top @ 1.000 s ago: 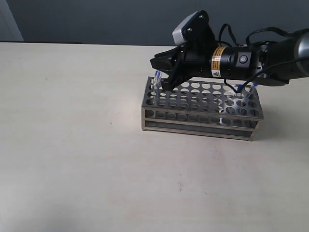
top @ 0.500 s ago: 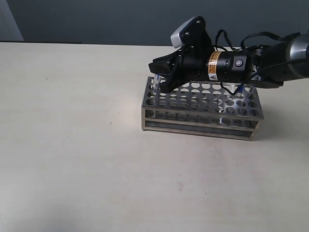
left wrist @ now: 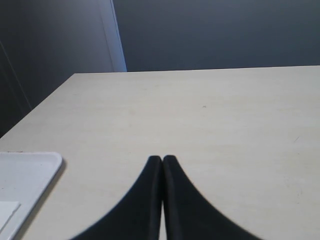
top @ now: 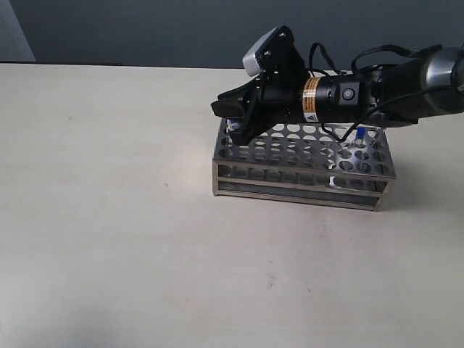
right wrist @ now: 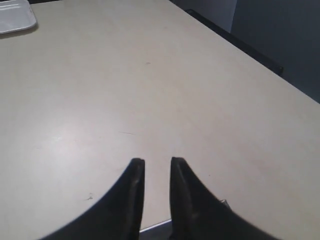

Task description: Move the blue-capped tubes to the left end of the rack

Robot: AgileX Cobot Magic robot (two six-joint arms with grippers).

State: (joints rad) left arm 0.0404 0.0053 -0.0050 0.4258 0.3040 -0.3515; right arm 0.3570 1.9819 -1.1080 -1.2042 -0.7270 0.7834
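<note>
— What is standing in the rack (top: 304,174) now?

— The rack is sitting on the worktop (top: 109,217), in the right half of the exterior view. One blue-capped tube (top: 360,133) is standing in a hole near the right end, toward the far side. A second tube (top: 231,126) is showing at the far corner of the left end. The claw is covering most of it, so I cannot tell its cap colour for sure.

— And how is the right arm (top: 362,94) lying?

— It is reaching in from the right edge, across the whole length of the rack, almost level and just above the top plate. The right claw (top: 226,116) is hanging over the left end, with its tips pointing left and a little downward, just beside the second tube.

— Is it gripping something?

— No. In the right wrist view its two fingers are standing a narrow gap apart, and only bare worktop is showing between them.

— And the left claw (left wrist: 162,165)?

— It is showing only in its own wrist view. Its fingers are pressing together at the tips and holding nothing, above the bare worktop, with a white tray (left wrist: 25,172) lying near.
</note>
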